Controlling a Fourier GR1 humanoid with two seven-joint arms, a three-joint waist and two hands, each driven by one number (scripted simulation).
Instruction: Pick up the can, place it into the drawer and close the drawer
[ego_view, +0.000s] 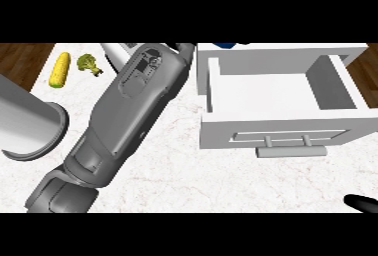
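My left forearm stretches from the lower left to the top middle of the counter. Only a black sliver of the left hand shows at the top edge, beside the drawer's back left corner. A pale silver cylinder, apparently the can, pokes out just left of the wrist, mostly hidden by the arm. The white drawer stands pulled open at the right, and its inside looks bare. A black tip of my right hand shows at the lower right edge.
A large grey cylindrical pot stands at the left edge. A corn cob and a broccoli floret lie at the back left. Something blue peeks from behind the drawer's back wall. Wooden floor borders both sides of the counter.
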